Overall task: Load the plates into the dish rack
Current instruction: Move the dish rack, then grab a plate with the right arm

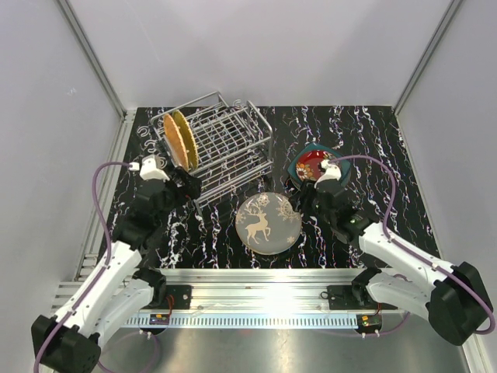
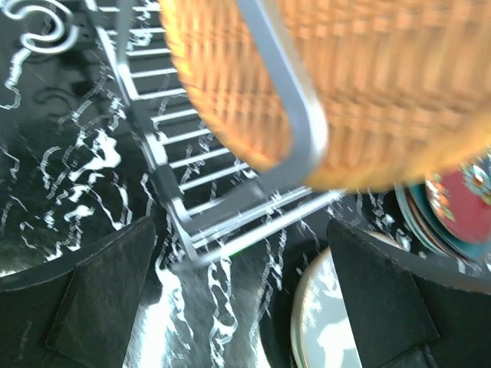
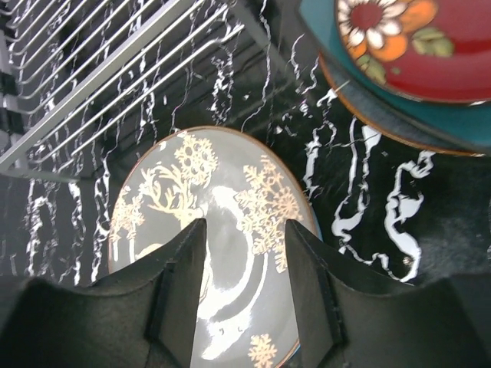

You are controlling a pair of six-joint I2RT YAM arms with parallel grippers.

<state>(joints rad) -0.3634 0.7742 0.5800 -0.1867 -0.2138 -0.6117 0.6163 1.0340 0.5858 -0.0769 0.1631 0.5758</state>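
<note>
From the top view, the dish rack [image 1: 225,144] stands at the far left of the tabletop [image 1: 388,155], with the orange plate [image 1: 180,140] upright on edge in its left end. The reindeer plate [image 1: 268,223] lies flat just in front of the rack, and a stack topped by the red plate [image 1: 314,163] sits near its far right. The left gripper [image 1: 186,183] is at the rack's near corner. The right gripper [image 1: 304,198] is over the reindeer plate's right rim. The likeliest trouble is that a flat plate offers only a thin edge, so a pinch could slip off or shove it into the rack.

In the left wrist view, this gripper's jaws are spread wide with nothing between them. The rack's corner rail and the orange plate loom just ahead, and a careless sweep could knock the rail and topple that plate.

In the right wrist view, the jaws stand partway apart above the reindeer plate's face, holding nothing. The tips do not touch the glaze. The stack lies close on the right, so a sideways drift could bump it.
</note>
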